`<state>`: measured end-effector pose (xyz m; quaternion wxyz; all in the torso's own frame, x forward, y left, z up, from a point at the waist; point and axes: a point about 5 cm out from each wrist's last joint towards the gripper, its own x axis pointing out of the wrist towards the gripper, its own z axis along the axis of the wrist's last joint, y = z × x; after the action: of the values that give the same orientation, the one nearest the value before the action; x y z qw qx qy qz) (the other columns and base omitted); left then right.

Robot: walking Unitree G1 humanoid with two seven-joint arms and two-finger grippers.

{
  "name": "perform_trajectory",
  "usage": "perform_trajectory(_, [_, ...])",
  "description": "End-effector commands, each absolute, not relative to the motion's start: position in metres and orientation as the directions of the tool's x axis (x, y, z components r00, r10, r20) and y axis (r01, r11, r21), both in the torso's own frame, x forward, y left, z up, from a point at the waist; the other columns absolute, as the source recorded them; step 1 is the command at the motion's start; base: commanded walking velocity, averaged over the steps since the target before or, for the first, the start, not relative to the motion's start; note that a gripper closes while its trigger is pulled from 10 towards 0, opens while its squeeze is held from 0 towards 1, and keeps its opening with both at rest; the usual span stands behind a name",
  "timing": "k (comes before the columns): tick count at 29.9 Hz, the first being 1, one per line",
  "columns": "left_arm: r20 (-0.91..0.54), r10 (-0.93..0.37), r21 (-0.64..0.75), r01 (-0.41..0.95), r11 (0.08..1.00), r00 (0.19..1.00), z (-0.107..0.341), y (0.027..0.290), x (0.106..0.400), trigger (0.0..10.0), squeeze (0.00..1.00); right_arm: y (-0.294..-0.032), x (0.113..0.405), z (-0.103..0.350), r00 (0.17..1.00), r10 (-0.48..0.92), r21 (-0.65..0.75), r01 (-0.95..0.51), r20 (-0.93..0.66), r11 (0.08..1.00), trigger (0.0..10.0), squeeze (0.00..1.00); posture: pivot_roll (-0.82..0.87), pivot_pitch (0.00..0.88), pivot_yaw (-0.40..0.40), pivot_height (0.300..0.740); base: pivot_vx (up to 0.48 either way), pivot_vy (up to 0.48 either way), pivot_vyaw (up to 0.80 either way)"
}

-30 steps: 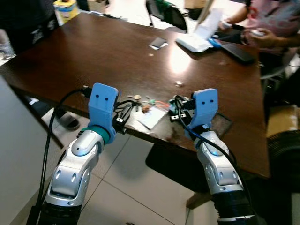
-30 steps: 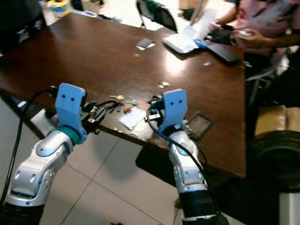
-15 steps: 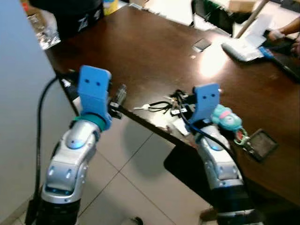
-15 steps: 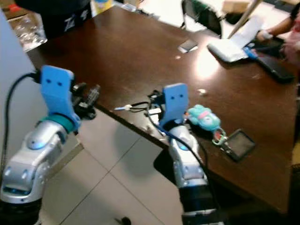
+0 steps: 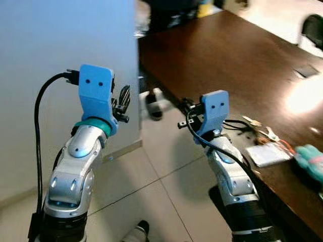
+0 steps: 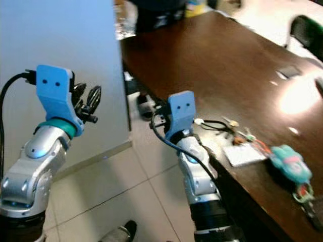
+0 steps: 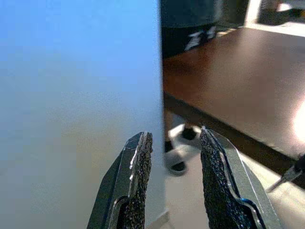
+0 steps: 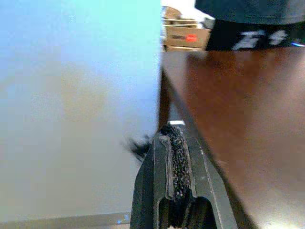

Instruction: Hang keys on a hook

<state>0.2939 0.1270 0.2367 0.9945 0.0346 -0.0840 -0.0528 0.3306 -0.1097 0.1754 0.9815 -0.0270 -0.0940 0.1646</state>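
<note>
Keys (image 5: 255, 128) lie on the surface (image 5: 242, 60) right of the closed, empty right pincer (image 5: 185, 113); left pincer (image 7: 174, 188) narrowly parted, farther.

- Both silver arms are raised in front of the body, bent at the elbow, each wrist capped by a blue camera block
- The left hand (image 5: 122, 101) is held up on the left, its two black fingers (image 7: 138, 191) parted with a clear gap between them (textured pads facing each other)
- The right hand (image 5: 182, 112) points forward, its black fingers (image 8: 175, 162) pressed together, nothing seen between them
- A black cable loops from each wrist block down along its arm
</note>
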Motion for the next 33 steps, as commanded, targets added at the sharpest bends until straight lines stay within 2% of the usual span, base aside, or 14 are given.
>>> perform_trajectory(1, [0.2,-0.086,0.116,0.064,0.991,0.976,0.242,0.129,0.292,10.0,0.0,-0.111,0.328,0.172,0.931,0.325,-0.086,-0.315,0.168,0.945,10.0,0.0,0.16,0.067,0.052,0.74,0.0,0.0,0.8])
perform_trajectory(6, [0.274,-0.018,0.145,-0.023,0.989,0.961,0.255,0.137,0.293,10.0,0.0,-0.109,0.327,0.179,0.919,0.34,-0.122,-0.321,0.198,0.939,10.0,0.0,0.16,0.067,0.056,0.74,0.0,0.0,0.8])
perform_trajectory(11, [0.292,-0.025,0.163,-0.025,0.986,0.956,0.259,0.137,0.292,10.0,0.0,-0.108,0.327,0.187,0.913,0.341,-0.123,-0.321,0.225,0.939,10.0,0.0,0.17,0.067,0.059,0.74,0.0,0.0,0.8])
perform_trajectory(18, [0.323,-0.058,0.195,-0.006,0.981,0.944,0.265,0.131,0.292,10.0,0.0,-0.107,0.327,0.224,0.876,0.327,-0.095,-0.314,0.354,0.945,10.0,0.0,0.16,0.065,0.062,0.74,0.0,0.0,0.8])
perform_trajectory(24, [0.339,-0.075,0.203,0.005,0.979,0.938,0.266,0.129,0.291,10.0,0.0,-0.108,0.327,0.23,0.867,0.319,-0.068,-0.318,0.384,0.946,10.0,0.0,0.16,0.063,0.061,0.74,0.347,0.0,0.74])
perform_trajectory(33, [0.347,-0.076,0.201,0.004,0.98,0.935,0.268,0.128,0.293,10.0,0.0,-0.107,0.321,0.242,0.832,0.316,-0.015,-0.348,0.456,0.937,10.0,0.0,0.16,0.058,0.059,0.74,0.48,0.0,0.0])
